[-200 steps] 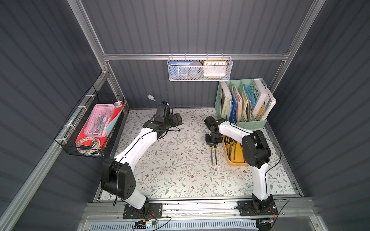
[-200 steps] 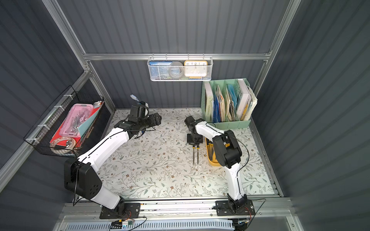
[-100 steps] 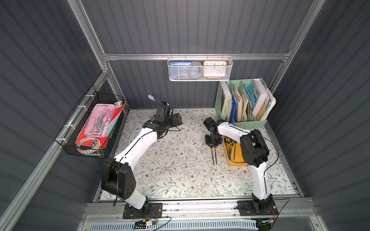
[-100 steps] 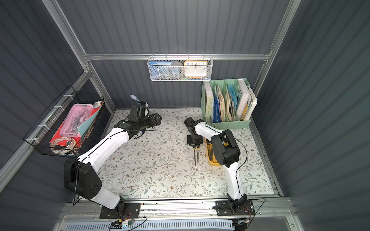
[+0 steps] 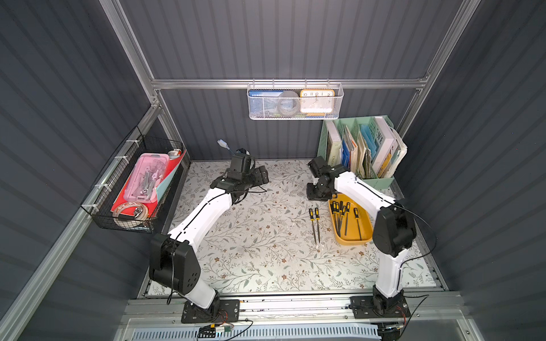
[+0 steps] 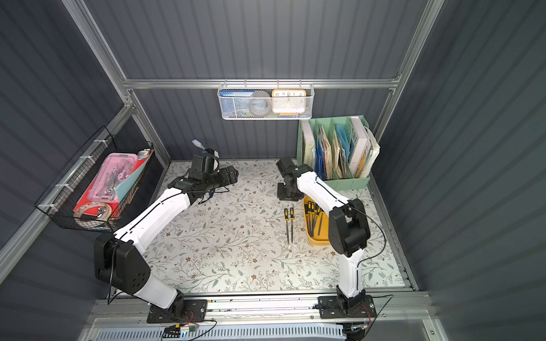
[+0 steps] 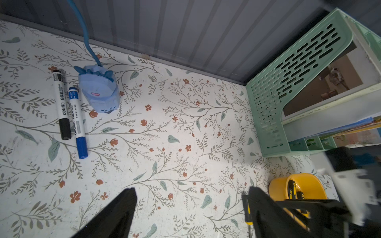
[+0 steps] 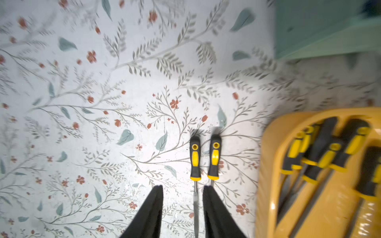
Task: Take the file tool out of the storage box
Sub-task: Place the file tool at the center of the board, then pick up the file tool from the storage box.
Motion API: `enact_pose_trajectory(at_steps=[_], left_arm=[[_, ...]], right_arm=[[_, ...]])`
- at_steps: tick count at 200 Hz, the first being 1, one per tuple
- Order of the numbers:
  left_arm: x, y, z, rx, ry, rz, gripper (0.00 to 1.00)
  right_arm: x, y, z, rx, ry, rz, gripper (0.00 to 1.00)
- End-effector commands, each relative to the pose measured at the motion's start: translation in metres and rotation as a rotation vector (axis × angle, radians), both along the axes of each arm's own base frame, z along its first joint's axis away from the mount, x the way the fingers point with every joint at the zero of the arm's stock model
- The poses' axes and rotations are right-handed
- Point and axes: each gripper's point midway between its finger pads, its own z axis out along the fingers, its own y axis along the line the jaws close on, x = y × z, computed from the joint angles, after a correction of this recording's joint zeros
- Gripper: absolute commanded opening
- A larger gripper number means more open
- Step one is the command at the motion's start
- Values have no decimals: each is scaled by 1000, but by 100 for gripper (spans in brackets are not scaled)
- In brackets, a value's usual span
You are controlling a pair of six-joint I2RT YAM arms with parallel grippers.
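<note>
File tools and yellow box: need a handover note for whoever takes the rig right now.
Left gripper: open, empty, hovering over the back of the table, away from the job.
Right gripper: jaws parted, holding nothing, near the handle ends of the two file tools.
Those two lie side by side on the table, outside the storage box and next to it.
Several more files sit in the box.
Done: file tool is out of the box.
Left: pull the right arm clear; take out more only if wanted.

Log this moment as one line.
left gripper: open, empty | right gripper: open, empty | two files: on mat beside storage box
</note>
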Motion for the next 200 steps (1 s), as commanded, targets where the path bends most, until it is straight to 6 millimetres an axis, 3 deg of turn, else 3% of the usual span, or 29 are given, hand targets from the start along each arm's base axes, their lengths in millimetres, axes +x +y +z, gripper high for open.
enact_pose_trajectory(at_steps=[1, 18, 53, 107, 200], left_arm=[[2, 1, 19, -10, -39, -5, 90], [1, 0, 17, -5, -37, -9, 90], [2, 1, 16, -2, -34, -8, 91], [2, 1, 15, 5, -26, -8, 91], [2, 5, 18, 23, -27, 3, 91]], right_arm=[[1, -53, -3, -67, 14, -82, 38], [-3, -79, -17, -57, 72, -129, 38], [-6, -105, -38, -82, 129, -157, 38], [-8, -109, -74, -109, 210, -152, 40], [-7, -106, -108, -112, 266, -142, 36]])
